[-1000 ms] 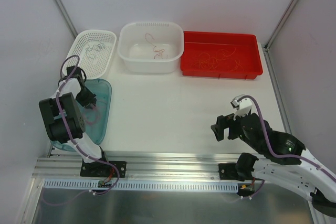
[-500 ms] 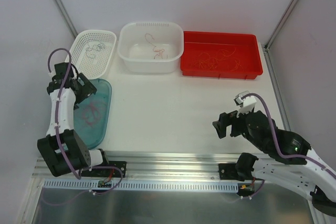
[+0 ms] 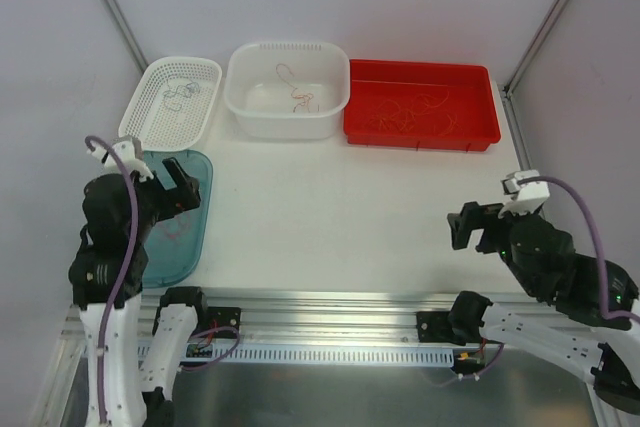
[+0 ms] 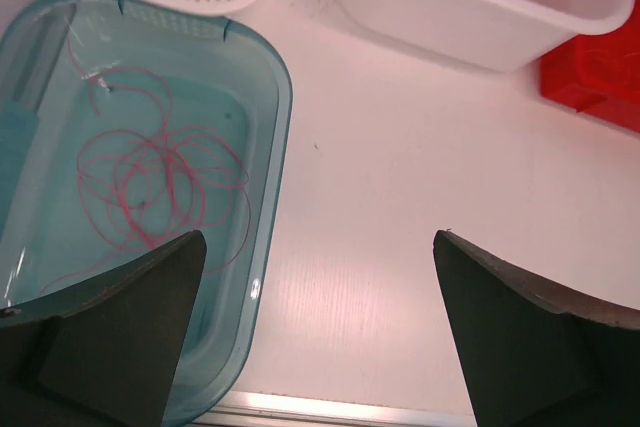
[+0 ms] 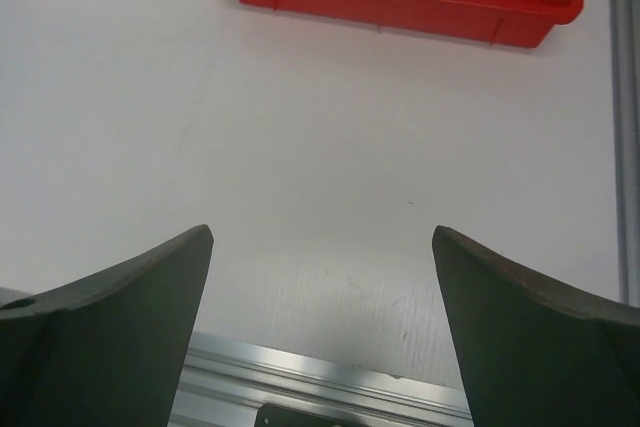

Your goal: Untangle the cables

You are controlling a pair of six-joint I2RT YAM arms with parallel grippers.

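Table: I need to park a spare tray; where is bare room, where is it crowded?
The widest bare patch of the table lies between the teal tray and the right gripper, before the white tub and red bin. The far edge is crowded: white basket, tub and bin side by side.

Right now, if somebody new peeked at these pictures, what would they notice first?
Probably the bright red tray at the far right of the table, with thin orange cables scattered inside. Next comes the see-through teal tray at the near left, holding a curly tangle of pinkish-red cables. The left pincer and the right pincer both hang wide open, holding nothing.
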